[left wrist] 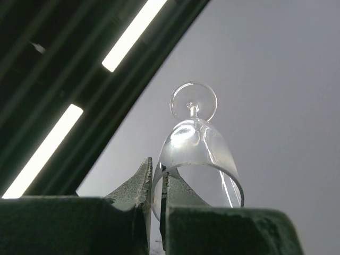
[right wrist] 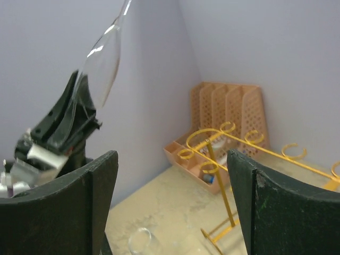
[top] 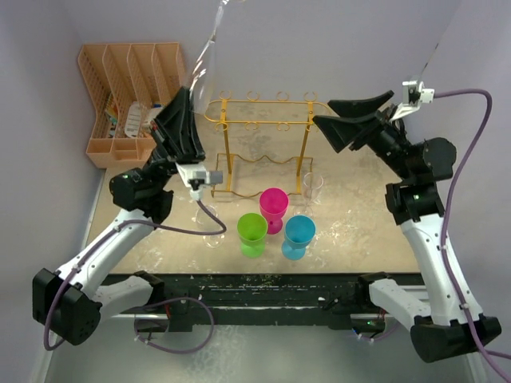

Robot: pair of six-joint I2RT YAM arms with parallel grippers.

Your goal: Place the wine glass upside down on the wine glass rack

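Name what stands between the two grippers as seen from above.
The wine glass rack stands between the left gripper and the right gripper; the top external view shows this.

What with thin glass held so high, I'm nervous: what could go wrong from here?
The left claw pinches the wine glass by its rim alone; it might slip or crack.
The glass leans, foot up, high near the wine glass rack; lowering it could knock the rail.
The open right claw hovers near the rack's right end and may get in the way.
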